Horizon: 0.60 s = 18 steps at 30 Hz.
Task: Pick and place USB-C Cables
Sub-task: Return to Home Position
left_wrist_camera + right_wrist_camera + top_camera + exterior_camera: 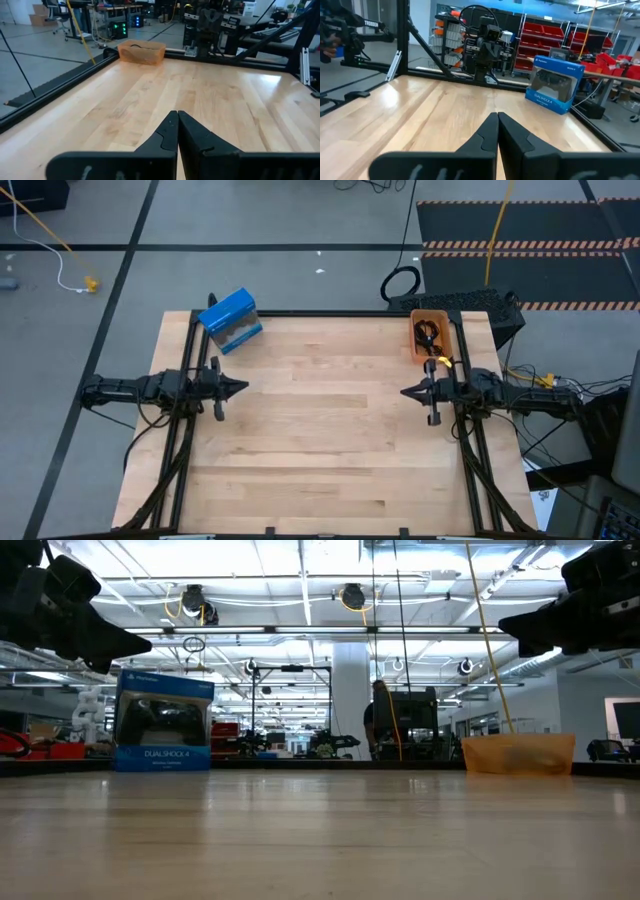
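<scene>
Pale wooden table (330, 440), seen from above: my left gripper (240, 388) hangs over the left side and my right gripper (405, 392) over the right, tips facing each other, well apart. Both hold nothing. An orange bin (447, 338) sits at the far right corner, just beyond my right arm, with the USB-C cables (428, 334) lying inside as a dark tangle. I cannot tell them apart by colour. A blue box (231, 320) stands tilted at the far left corner.

Low view: both grippers are raised clear of the table, box at left, bin at right.

Left wrist view: my fingers (165, 135) are pressed together, empty; the bin lies ahead, a dark cable showing at its rim.

Right wrist view: fingers closed tip to tip, empty, with the box ahead.
</scene>
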Motion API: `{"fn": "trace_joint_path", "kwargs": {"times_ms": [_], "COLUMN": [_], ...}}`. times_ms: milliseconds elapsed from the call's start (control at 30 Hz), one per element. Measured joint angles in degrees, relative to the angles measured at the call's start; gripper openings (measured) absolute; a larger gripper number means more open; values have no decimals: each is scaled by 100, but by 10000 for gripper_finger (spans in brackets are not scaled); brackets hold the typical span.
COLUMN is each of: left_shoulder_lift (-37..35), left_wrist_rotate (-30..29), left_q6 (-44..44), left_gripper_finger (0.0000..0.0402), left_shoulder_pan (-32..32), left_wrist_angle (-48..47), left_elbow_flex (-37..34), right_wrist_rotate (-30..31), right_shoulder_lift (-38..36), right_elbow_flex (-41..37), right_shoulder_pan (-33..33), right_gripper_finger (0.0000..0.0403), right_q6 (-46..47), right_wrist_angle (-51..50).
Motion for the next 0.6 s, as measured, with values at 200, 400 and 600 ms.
{"fn": "trace_joint_path", "kwargs": {"times_ms": [200,400,600], "left_shoulder_lift": [0,0,0], "left_wrist_rotate": [316,586,581], "left_q6": [30,184,286], "left_gripper_finger": [4,5,8], "left_shoulder_pan": [0,0,0], "left_wrist_angle": [76,172,104], "left_elbow_flex": [0,0,0], "right_wrist_rotate": [-22,-20,-22], "right_shoulder_lift": [-2,2,2], "right_elbow_flex": [0,0,0], "right_shoulder_pan": [-1,-2,-2], "right_gripper_finger": [0,0,0], "right_q6": [38,43,43], "right_wrist_angle": [574,655,671]}}
